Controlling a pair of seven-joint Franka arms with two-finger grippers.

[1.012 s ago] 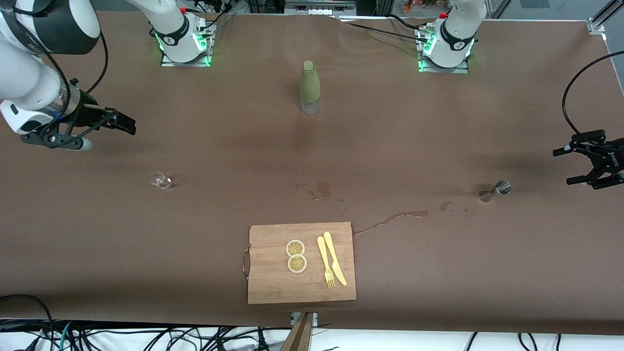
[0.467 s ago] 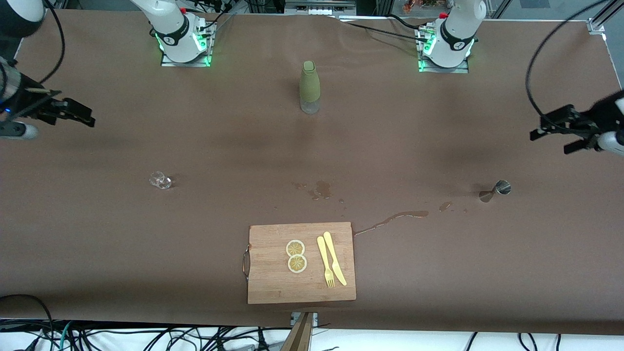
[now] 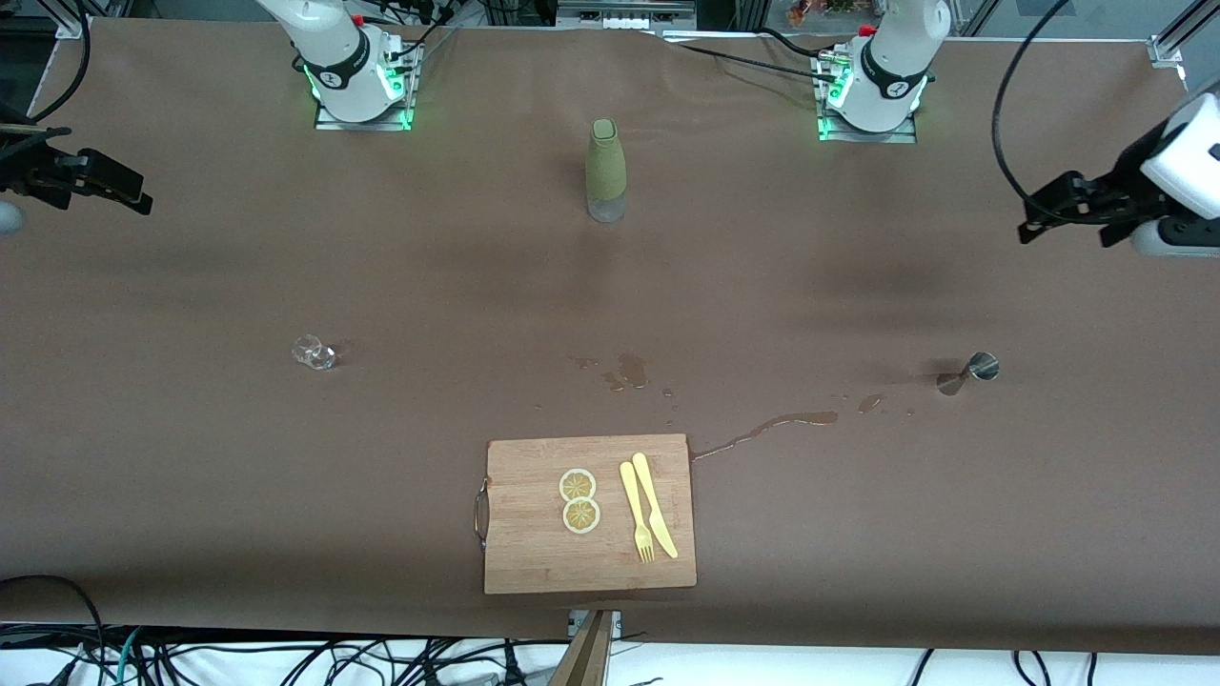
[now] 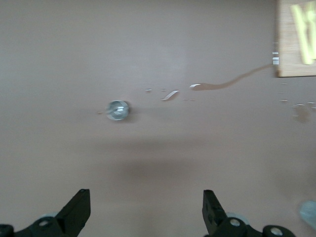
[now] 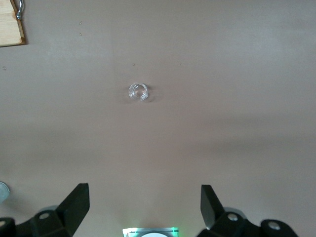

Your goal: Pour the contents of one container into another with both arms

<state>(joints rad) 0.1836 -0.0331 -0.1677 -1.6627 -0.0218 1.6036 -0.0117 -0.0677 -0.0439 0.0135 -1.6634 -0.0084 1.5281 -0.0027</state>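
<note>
Here: left end effector [image 3: 1034, 217] wide open, empty, over table [image 3: 858, 534]; right end effector [image 3: 129, 191] likewise, over its own end.

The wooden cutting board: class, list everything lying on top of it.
On the cutting board lie two lemon slices, touching each other, and beside them a yellow fork and yellow knife. A metal handle sits on its edge. Whatever lies under the board is hidden.

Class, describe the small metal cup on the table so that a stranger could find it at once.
Start at the wooden cutting board and follow the spilled streak toward the left arm's end of the table. Just past its last droplets stands the metal measuring cup, the only shiny steel thing there.
</note>
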